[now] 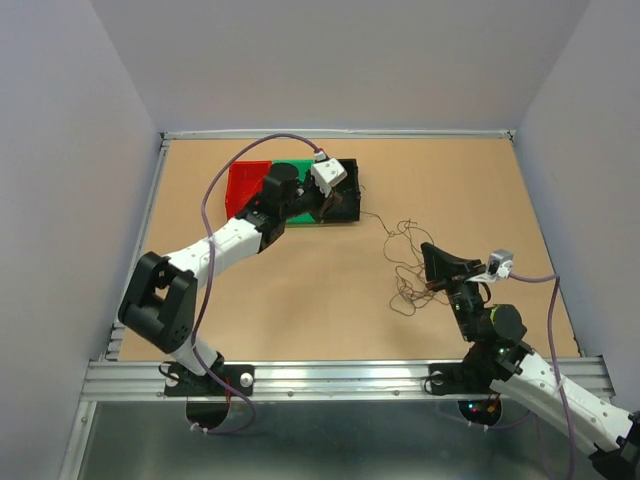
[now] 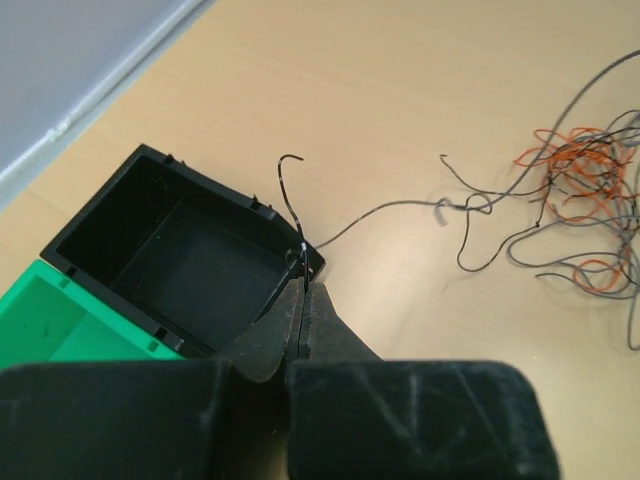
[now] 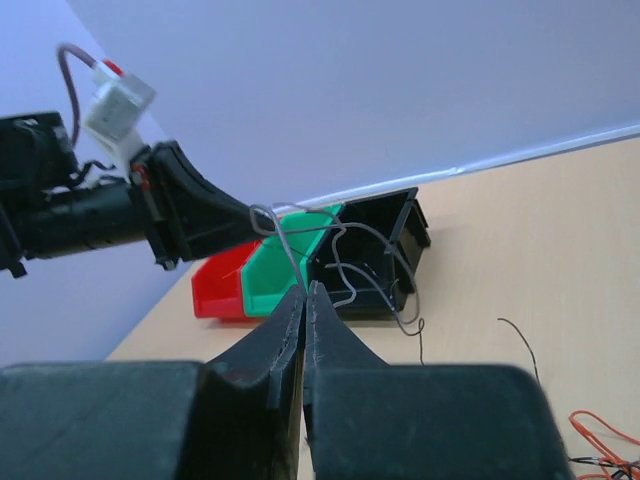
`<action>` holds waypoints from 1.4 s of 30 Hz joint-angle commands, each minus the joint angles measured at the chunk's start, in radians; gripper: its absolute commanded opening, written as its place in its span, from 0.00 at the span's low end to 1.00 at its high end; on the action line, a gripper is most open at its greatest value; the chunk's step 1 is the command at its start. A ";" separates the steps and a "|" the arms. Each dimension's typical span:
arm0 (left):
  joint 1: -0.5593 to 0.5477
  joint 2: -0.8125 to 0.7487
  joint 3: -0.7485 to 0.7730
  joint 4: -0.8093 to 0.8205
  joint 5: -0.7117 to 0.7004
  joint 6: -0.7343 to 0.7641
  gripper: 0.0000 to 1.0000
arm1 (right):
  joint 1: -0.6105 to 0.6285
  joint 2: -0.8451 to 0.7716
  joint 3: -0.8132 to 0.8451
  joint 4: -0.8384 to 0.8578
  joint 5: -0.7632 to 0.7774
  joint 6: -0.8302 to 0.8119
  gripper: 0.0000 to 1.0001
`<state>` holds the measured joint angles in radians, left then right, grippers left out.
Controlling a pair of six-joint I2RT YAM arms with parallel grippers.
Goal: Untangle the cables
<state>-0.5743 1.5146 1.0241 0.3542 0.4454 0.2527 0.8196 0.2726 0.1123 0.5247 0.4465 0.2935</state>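
Note:
The cables lie as a loose tangle (image 1: 405, 265) of thin orange, brown and dark grey wires on the table's right middle. The tangle also shows in the left wrist view (image 2: 580, 190). My left gripper (image 2: 302, 278) is shut on one dark wire (image 2: 289, 190) at the near corner of the black bin (image 2: 170, 250). That wire's hooked end sticks up, and a grey strand (image 2: 390, 208) trails from the gripper toward the tangle. My right gripper (image 3: 306, 290) is shut on a grey wire (image 3: 285, 240) that curls up and loops over to the right. In the top view it (image 1: 432, 262) sits beside the tangle.
Red (image 1: 245, 185), green (image 1: 298, 216) and black (image 1: 350, 178) bins stand side by side at the table's far middle, under the left arm (image 1: 225, 240). Grey walls close in the back and both sides. A metal rail (image 1: 340, 375) runs along the near edge.

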 commanded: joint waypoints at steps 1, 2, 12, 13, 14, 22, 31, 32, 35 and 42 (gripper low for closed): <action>0.007 0.071 0.097 -0.107 -0.025 0.010 0.00 | 0.006 -0.082 -0.046 0.024 0.107 0.007 0.00; 0.007 0.081 0.105 -0.109 -0.028 0.008 0.00 | 0.004 -0.096 -0.052 0.023 0.113 0.007 0.01; 0.091 -0.043 0.009 0.012 0.007 -0.078 0.00 | 0.006 -0.037 -0.016 -0.060 0.352 0.013 0.01; 0.112 -0.101 -0.008 0.050 0.001 -0.093 0.00 | 0.006 0.002 -0.007 -0.074 0.418 0.022 0.01; 0.123 -0.132 -0.044 0.069 -0.007 -0.107 0.00 | 0.006 0.017 0.010 -0.084 0.454 0.035 0.01; 0.228 -0.445 -0.255 0.285 0.146 -0.181 0.00 | 0.006 0.066 0.018 -0.118 0.592 0.061 0.01; 0.156 -0.576 -0.338 0.361 0.453 -0.125 0.00 | 0.006 0.200 0.036 0.010 0.391 -0.030 0.00; 0.152 -0.579 -0.338 0.359 0.466 -0.127 0.00 | 0.006 0.267 0.052 0.026 0.373 -0.036 0.01; 0.140 -0.582 -0.334 0.359 0.529 -0.132 0.00 | 0.004 0.458 0.110 0.050 0.335 -0.060 0.01; 0.001 -0.521 -0.322 0.302 0.440 -0.063 0.00 | 0.003 0.844 0.268 0.228 0.082 -0.097 0.01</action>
<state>-0.5217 0.9653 0.6937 0.6540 0.9245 0.1387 0.8196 1.0233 0.3023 0.5766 0.6891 0.2306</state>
